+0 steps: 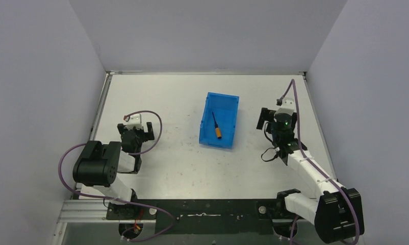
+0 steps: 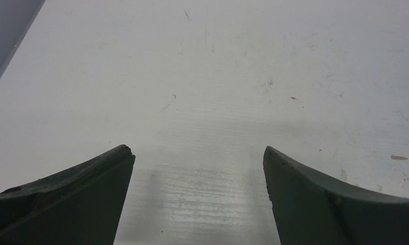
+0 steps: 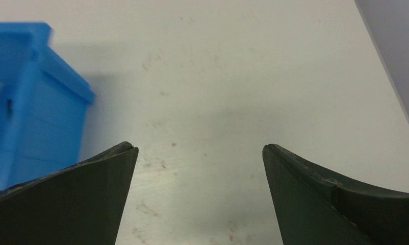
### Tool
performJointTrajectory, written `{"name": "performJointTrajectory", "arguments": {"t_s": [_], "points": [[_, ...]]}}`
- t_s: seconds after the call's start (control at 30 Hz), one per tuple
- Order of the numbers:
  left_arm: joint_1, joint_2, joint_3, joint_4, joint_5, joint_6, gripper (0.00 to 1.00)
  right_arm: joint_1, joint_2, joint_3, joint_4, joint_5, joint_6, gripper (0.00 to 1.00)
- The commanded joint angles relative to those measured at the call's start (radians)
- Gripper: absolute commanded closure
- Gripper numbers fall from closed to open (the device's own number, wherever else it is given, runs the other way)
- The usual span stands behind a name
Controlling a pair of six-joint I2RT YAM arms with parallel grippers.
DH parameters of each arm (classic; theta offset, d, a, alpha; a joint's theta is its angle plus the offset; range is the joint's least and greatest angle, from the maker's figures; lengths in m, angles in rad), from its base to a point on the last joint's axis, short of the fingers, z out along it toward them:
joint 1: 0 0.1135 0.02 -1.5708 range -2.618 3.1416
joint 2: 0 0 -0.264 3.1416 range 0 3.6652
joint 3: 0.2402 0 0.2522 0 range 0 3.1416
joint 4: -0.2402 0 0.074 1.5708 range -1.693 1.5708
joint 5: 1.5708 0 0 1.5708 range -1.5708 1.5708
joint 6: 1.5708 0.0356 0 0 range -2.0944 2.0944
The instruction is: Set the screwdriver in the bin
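Observation:
The blue bin [image 1: 228, 109] stands at the middle of the white table. The screwdriver [image 1: 216, 127], with an orange handle and a thin black shaft, lies inside the bin, handle toward the near end. My right gripper [image 1: 278, 118] is open and empty, to the right of the bin and apart from it. In the right wrist view the gripper [image 3: 199, 149] frames bare table and the bin's corner [image 3: 34, 102] shows at the left. My left gripper [image 1: 137, 130] is open and empty, well to the left of the bin; in the left wrist view [image 2: 198, 152] it frames only bare table.
Grey walls close in the table on the left, back and right. The table's right edge [image 3: 381, 56] meets the wall close to my right gripper. The table's left edge [image 2: 14, 51] shows in the left wrist view.

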Motion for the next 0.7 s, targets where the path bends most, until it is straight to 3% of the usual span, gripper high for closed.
{"name": "performJointTrajectory", "arguments": {"t_s": [0.0, 0.27, 0.67], "points": [[0.002, -0.006, 0.016, 0.054, -0.003, -0.007, 0.03, -0.094, -0.064, -0.18, 0.3, -0.094, -0.033, 0.0], [0.002, -0.007, 0.016, 0.053, -0.003, -0.006, 0.03, -0.143, -0.096, -0.439, 0.61, -0.102, -0.09, 0.0], [0.002, -0.005, 0.018, 0.05, -0.003, -0.007, 0.03, -0.158, -0.094, -0.502, 0.687, -0.112, -0.115, 0.0]]}}
